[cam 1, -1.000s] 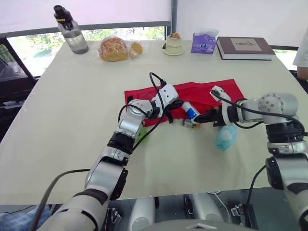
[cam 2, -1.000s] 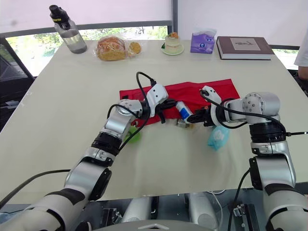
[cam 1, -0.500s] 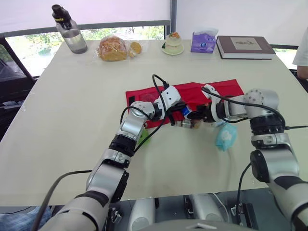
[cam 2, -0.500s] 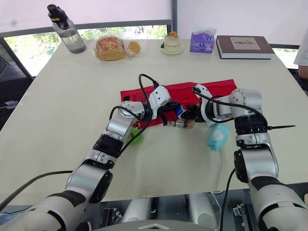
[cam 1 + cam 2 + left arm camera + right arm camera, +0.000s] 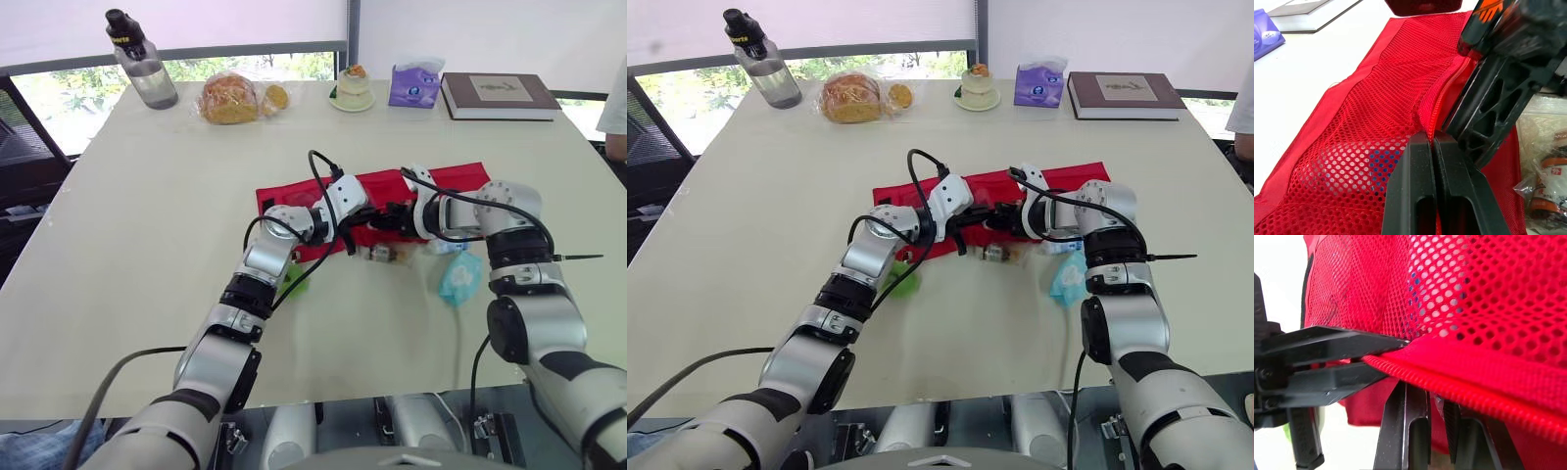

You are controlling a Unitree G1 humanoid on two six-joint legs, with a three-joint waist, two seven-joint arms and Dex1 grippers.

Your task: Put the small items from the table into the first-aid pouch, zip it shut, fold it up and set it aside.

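Red mesh pouch [image 5: 460, 181]: the right end effector [image 5: 390, 215], jaws nearly shut, has moved in to the mouth beside the left end effector [image 5: 1433, 139], which is clamped on the lip, and the blue tube [image 5: 1378, 166] has left the table [image 5: 147, 245] and now lies behind the mesh, judged loaded.

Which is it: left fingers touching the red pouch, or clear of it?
Touching. In the left wrist view, the left gripper has its fingers shut on the mesh edge of the pouch.

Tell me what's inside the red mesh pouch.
Through the mesh of the pouch, a white-and-blue item shows. The mesh hides its shape and anything deeper.
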